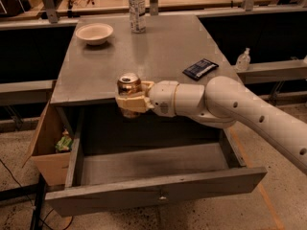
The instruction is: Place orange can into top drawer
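We found the gripper (128,101) at the front edge of the worktop (158,51), a little left of that edge's middle. Its pale tan fingers (136,102) were pinched on the orange can (128,84). The can stood upright in the grasp, its silver top and pull tab facing up. Its upper part showed against the grey surface and its lower part hung past the front edge. The white arm (240,110) reached in from the right, crossing the front right corner of the worktop.

Below the front edge the top drawer (158,189) stood pulled well out, and we saw its grey floor bare. The can was held above the back of the drawer, not yet inside it. The small round knob (162,197) sat at the middle of the front panel.

On the worktop we noted a pale bowl (94,32) near the far left corner and a clear water bottle (137,8) upright at the far edge. A dark flat packet (200,69) lay near the right edge. All three were well apart from the can.

Against the left side of the drawer, under the worktop's left edge, a tan cardboard box (44,143) leaned open, with something green (63,142) in it that we could not identify.
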Available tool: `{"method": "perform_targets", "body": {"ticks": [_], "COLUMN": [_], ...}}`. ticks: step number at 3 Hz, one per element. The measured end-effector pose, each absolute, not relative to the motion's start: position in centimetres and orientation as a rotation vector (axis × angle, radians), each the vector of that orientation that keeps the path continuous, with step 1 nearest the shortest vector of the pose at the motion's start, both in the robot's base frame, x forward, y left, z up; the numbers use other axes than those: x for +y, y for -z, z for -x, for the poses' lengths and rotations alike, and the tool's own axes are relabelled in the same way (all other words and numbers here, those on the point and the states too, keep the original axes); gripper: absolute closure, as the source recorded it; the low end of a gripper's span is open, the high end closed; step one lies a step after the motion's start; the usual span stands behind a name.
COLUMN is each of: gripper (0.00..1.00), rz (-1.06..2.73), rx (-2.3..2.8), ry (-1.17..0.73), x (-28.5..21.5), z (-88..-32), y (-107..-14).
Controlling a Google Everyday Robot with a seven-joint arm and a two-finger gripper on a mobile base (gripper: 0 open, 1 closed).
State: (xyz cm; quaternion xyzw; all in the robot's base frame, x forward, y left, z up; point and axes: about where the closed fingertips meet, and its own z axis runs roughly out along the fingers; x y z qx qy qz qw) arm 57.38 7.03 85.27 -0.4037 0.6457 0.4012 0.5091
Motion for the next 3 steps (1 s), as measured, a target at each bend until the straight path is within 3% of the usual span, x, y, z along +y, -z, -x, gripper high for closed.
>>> {"method": "perform_targets", "body": {"ticks": [3], "gripper": [1.0], "rz": [1.178], "rx": [1.328], "ry": [-1.083], "x": [6.2], "z": [-52.6], "y": [-85.5]}}
